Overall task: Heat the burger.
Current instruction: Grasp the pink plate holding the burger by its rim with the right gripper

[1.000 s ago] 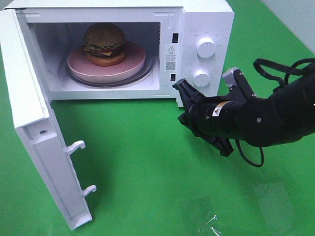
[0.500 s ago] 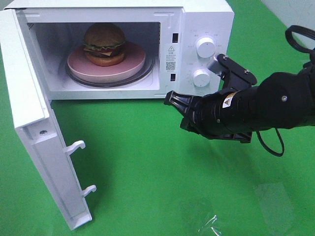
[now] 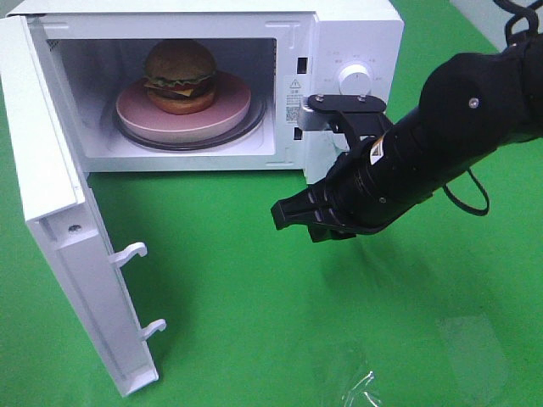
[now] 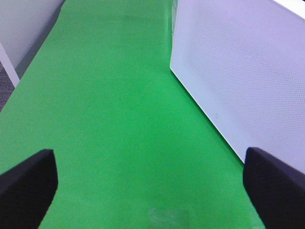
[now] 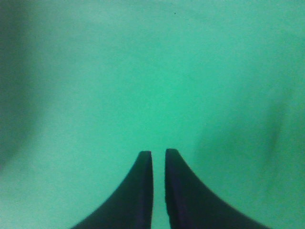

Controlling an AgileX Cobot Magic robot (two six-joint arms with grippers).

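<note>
The burger (image 3: 179, 75) sits on a pink plate (image 3: 231, 108) inside the white microwave (image 3: 356, 34), whose door (image 3: 51, 195) hangs wide open on the left. My right gripper (image 3: 290, 214) hovers over the green mat in front of the oven's right half, pointing left and down, apart from the burger. In the right wrist view its fingertips (image 5: 158, 153) are almost together with a thin slit and nothing between them. My left gripper (image 4: 150, 160) is open and empty, beside a white perforated panel (image 4: 238, 71); it does not show in the high view.
The right arm (image 3: 458, 119) covers the lower part of the control panel; the upper knob (image 3: 354, 79) shows. Two latch hooks (image 3: 131, 251) stick out from the door's edge. A clear plastic scrap (image 3: 361, 383) lies on the green mat near the front.
The right arm has swung up across the control panel, and its gripper has moved left and tipped downward over the mat. Burger, plate and door are unmoved.
</note>
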